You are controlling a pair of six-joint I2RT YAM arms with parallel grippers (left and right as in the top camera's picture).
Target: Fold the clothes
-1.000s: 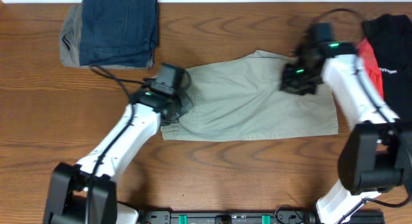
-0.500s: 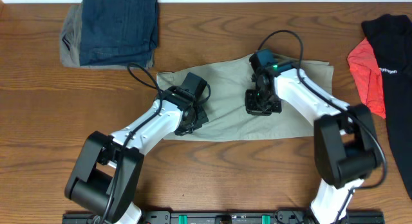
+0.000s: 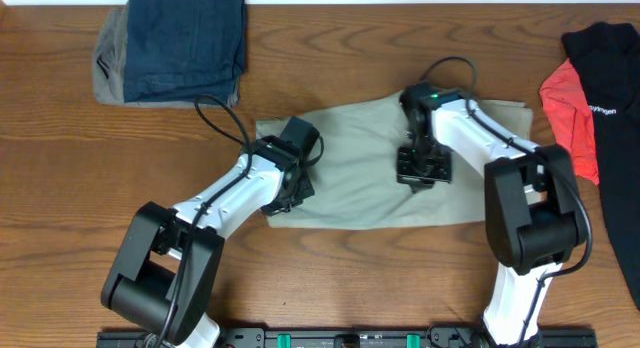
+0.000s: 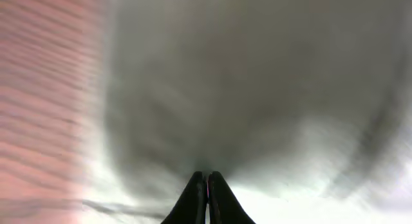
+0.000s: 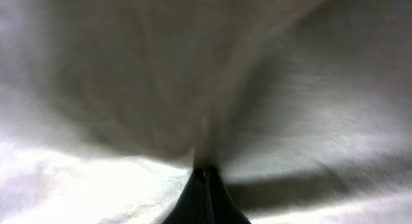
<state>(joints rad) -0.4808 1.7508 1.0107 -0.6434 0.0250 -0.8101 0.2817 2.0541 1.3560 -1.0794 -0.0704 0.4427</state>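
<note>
Far left, at the back of the worktop, there's a folded stack of dark jeans. The khaki trousers lie spread crosswise in the middle. The left claw is down on their left end, tips pressed together, holding no fabric. The right claw sits nearer the middle, squeezed onto a raised crease. The black and red garments are at the right edge.

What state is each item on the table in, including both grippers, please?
khaki trousers, spread on the table, pinched by the right gripper
left gripper, shut and empty, on the khaki trousers
right gripper, shut on the khaki trousers
blue jeans, folded, lying on a grey garment
black garment, unfolded, loosely heaped
coral-red garment, crumpled against the black garment
</note>
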